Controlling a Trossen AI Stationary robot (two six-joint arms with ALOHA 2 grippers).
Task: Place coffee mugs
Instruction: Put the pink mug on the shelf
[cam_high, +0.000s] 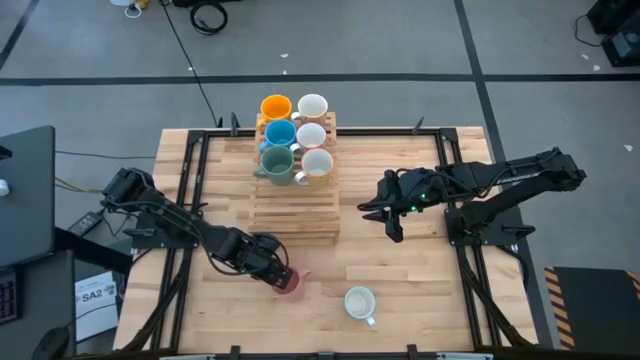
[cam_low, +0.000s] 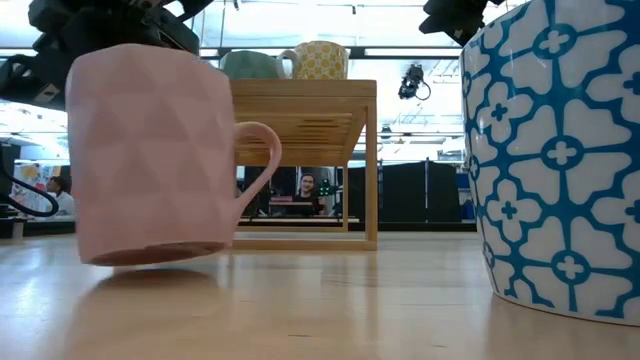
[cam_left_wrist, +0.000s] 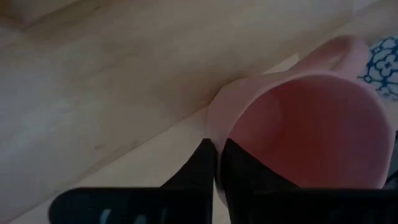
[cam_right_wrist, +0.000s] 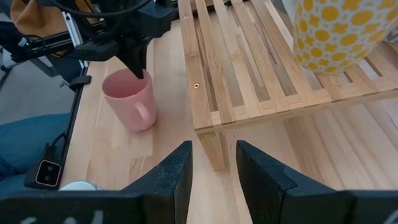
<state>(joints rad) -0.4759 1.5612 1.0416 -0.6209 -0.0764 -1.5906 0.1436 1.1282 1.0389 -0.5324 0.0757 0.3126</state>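
A pink mug stands on the table near its front edge, left of the middle. It fills the left of the low view, handle toward the right. My left gripper is shut on its rim. A white mug with a blue pattern stands to its right, close to the low camera. Several mugs, among them orange, blue and green, sit on the far end of a wooden slat rack. My right gripper hangs open above the table, right of the rack. My left gripper pinches the pink mug's rim wall, one finger inside the cup and one outside, on the side away from the handle. The fingers slant down from the table's left. The mug sits about upright, mouth up.
The rack's near half is bare slats, and a yellow-dotted mug stands on it close to my right gripper. Black frame rails run along both sides of the table. Bare wood lies between the rack and the front edge.
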